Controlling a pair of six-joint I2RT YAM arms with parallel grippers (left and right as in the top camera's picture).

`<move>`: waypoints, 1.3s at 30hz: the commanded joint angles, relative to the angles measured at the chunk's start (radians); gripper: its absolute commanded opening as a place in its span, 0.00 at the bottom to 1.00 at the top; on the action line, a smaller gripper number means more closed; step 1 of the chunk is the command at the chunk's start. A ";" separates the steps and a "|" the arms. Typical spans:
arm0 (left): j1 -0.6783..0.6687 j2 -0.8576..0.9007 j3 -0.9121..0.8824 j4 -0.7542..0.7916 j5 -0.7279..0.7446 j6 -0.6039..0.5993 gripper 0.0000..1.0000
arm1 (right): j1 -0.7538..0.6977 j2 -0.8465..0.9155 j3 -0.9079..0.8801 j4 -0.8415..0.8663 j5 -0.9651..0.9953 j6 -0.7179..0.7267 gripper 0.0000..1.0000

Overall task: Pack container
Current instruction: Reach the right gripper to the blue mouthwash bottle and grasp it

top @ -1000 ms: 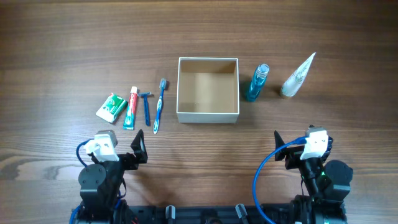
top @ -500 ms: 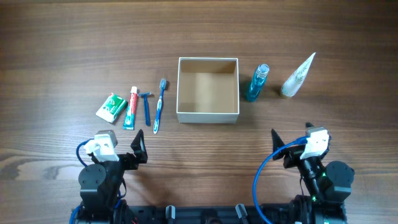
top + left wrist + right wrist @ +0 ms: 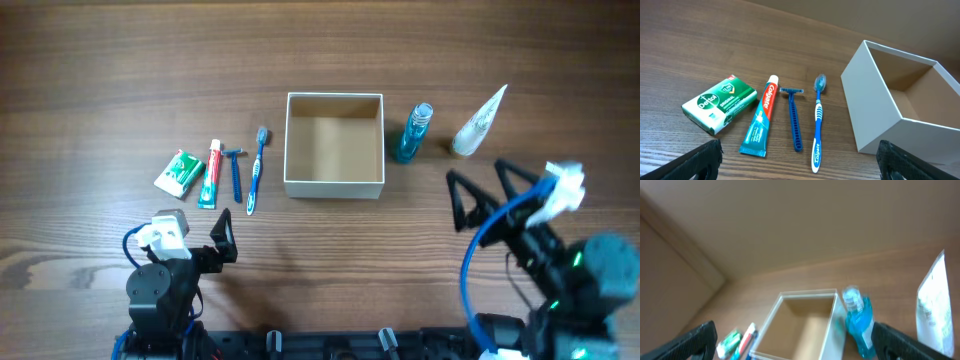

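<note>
The container (image 3: 334,186), a square white box with a tan inside, stands empty at the table's middle; it also shows in the left wrist view (image 3: 875,112) and the right wrist view (image 3: 832,325). To its left lie a green soap packet (image 3: 179,171), toothpaste (image 3: 209,173), a blue razor (image 3: 236,172) and a toothbrush (image 3: 256,170). To its right stand a blue bottle (image 3: 412,133) and a white tube (image 3: 478,122). My left gripper (image 3: 222,238) is open and empty, near the front edge. My right gripper (image 3: 482,190) is open and empty, raised, just short of the bottle and tube.
In the left wrist view the soap packet (image 3: 720,103), toothpaste (image 3: 760,117), razor (image 3: 794,120) and toothbrush (image 3: 817,122) lie side by side ahead of the fingers. The right wrist view, blurred, shows the bottle (image 3: 860,320) and tube (image 3: 932,305) ahead.
My right arm has risen and swung forward, towards the bottle and tube. The left arm and all objects have not moved.
</note>
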 commanded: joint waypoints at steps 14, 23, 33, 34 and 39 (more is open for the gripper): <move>0.006 -0.006 -0.009 0.000 0.023 0.008 1.00 | 0.169 0.754 0.658 -0.413 0.058 -0.079 1.00; 0.006 -0.006 -0.009 0.000 0.023 0.009 1.00 | 0.359 0.990 0.702 -0.533 0.502 0.032 1.00; 0.006 -0.006 -0.009 0.000 0.023 0.009 1.00 | 0.360 1.213 0.702 -0.453 0.598 0.089 0.92; 0.006 -0.006 -0.009 0.000 0.023 0.009 1.00 | 0.361 1.226 0.702 -0.440 0.595 0.089 0.91; 0.006 -0.006 -0.009 0.000 0.023 0.009 1.00 | 0.360 1.300 0.702 -0.431 0.596 0.086 0.87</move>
